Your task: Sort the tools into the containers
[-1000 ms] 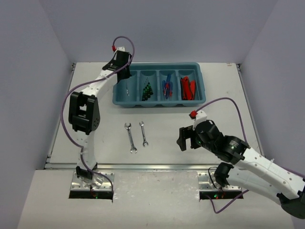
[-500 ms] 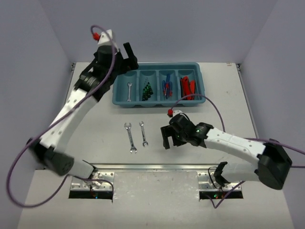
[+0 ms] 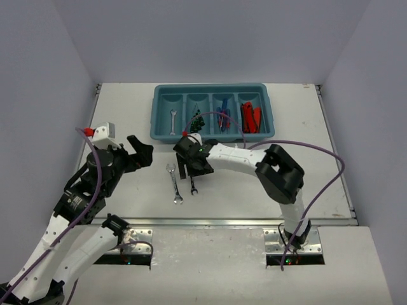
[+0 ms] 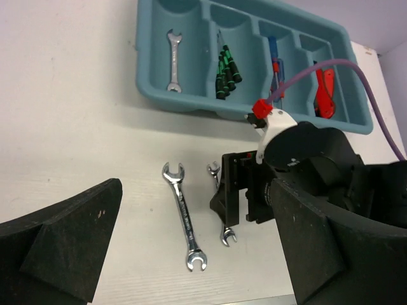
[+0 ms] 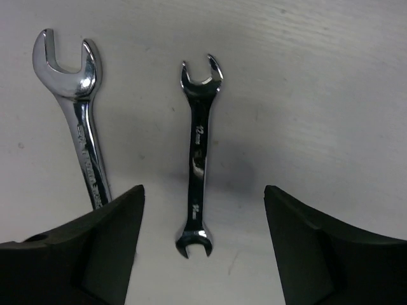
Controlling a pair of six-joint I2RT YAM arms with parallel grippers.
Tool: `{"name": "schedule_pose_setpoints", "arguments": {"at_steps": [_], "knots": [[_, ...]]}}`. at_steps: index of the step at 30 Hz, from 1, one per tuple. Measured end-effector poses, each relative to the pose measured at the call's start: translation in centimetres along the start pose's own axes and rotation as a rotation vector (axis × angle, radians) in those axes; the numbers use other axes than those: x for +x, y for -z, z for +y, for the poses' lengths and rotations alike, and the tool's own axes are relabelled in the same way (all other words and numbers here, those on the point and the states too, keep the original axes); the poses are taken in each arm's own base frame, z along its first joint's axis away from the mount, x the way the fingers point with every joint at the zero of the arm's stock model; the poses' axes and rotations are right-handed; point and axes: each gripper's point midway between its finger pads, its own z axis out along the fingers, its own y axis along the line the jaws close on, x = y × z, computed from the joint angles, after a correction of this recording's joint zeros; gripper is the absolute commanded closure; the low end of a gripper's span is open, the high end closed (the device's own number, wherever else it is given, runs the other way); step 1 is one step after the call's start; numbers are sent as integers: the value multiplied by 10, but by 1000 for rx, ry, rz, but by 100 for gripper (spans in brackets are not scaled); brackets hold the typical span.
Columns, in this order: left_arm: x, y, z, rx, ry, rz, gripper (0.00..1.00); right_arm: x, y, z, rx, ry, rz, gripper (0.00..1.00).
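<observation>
The teal tray (image 3: 210,88) stands at the back; its compartments hold a silver wrench (image 3: 172,121), green-black drivers (image 3: 196,119), blue screwdrivers (image 3: 222,117) and red knives (image 3: 250,117). Two silver wrenches lie on the table in front of it: a larger one (image 3: 174,183) and a smaller one (image 3: 193,185). My right gripper (image 3: 189,166) hangs low over the smaller wrench (image 5: 198,159), open, a finger on either side and neither touching it. The larger wrench (image 5: 79,114) lies just left of it. My left gripper (image 3: 143,152) is open and empty, to the left of both wrenches.
The right arm reaches across the table's middle from the near right. In the left wrist view the tray's front wall (image 4: 191,108) lies beyond the larger wrench (image 4: 184,216) and the right gripper (image 4: 232,197). A metal strip (image 3: 210,222) marks the near table edge.
My left gripper left the tray, opening as it swung back to the near left. The right gripper moved left over the smaller wrench, its jaws narrowing.
</observation>
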Motion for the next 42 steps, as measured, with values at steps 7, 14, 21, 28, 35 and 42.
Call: {"name": "schedule_pose_setpoints", "arguments": {"at_steps": [7, 14, 21, 28, 35, 42], "knots": [[10, 6, 7, 14, -17, 3, 0, 4, -30, 11, 65, 23, 54, 68], [7, 10, 4, 39, -17, -14, 0, 4, -33, 12, 94, 26, 80, 86], [-3, 24, 3, 77, 9, -79, 0, 7, -32, 9, 105, 31, 96, 100], [2, 16, -1, 79, -3, -46, 0, 24, -18, -8, 111, 46, 123, 100], [43, -9, -27, 196, 80, 93, 0, 36, 34, -30, 30, 103, 85, 100], [99, -29, -61, 424, 235, 207, 1, 14, 88, -25, -133, 111, -87, 100]]}}
